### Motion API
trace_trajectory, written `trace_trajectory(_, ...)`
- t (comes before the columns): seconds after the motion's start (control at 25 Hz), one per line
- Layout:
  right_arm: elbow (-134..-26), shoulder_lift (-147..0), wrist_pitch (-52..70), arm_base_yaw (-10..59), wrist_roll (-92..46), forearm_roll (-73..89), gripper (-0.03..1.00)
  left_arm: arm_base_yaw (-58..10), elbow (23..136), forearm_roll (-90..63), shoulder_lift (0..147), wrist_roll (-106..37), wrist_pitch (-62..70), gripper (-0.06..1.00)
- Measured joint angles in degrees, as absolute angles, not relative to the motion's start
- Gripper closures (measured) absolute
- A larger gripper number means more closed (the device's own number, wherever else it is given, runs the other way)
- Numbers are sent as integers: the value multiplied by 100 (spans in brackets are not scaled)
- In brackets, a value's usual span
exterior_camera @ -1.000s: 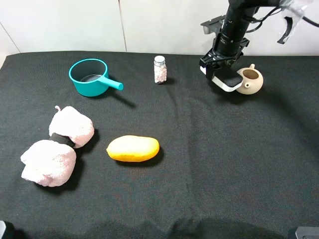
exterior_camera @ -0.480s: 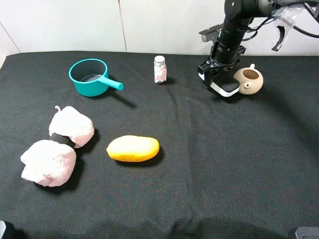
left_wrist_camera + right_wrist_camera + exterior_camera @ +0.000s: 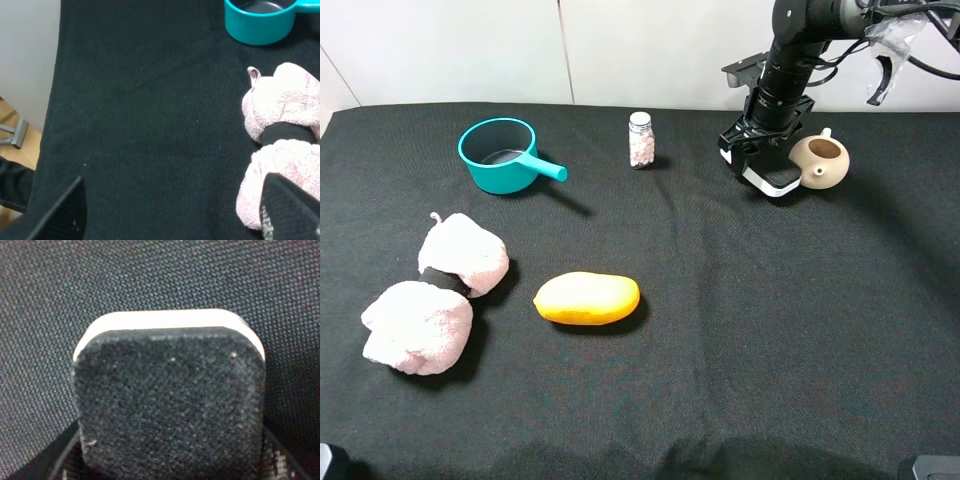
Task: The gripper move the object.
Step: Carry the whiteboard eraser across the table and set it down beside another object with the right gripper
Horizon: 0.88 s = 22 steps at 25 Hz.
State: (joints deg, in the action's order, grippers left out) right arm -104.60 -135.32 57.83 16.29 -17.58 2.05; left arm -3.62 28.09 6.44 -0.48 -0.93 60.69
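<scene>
- In the high view, the right gripper [image 3: 765,163] is seen lowered at the far right of the black cloth [image 3: 740,330]. It is pinched on the eraser [image 3: 775,181], whose white edge shows under the jaws.
- The eraser is held just beside the teapot [image 3: 825,163]; whether it touches the cloth cannot be told.
- A bottle [image 3: 641,140] is seen left of the gripper and a teal pot [image 3: 498,155] further left. A mango [image 3: 587,298] and pink towels [image 3: 463,253] lie nearer the camera.
- In the left wrist view, the left gripper [image 3: 172,215] is shown spread wide over the cloth. The towels lie beside one finger, and the pot is cut off at the frame edge.
- In the right wrist view, the frame is filled by the eraser's black felt, with its white base showing at the far end. Dark fingers [image 3: 62,467] are glimpsed at both sides of the eraser, and the cloth lies beyond it.
</scene>
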Motion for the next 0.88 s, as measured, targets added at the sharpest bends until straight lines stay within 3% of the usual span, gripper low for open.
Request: trace_trajectory(0.88, -10465, -13645, 5714, 1583, -1769, 264, 51, -362, 2809, 644, -48, -93, 6069, 18)
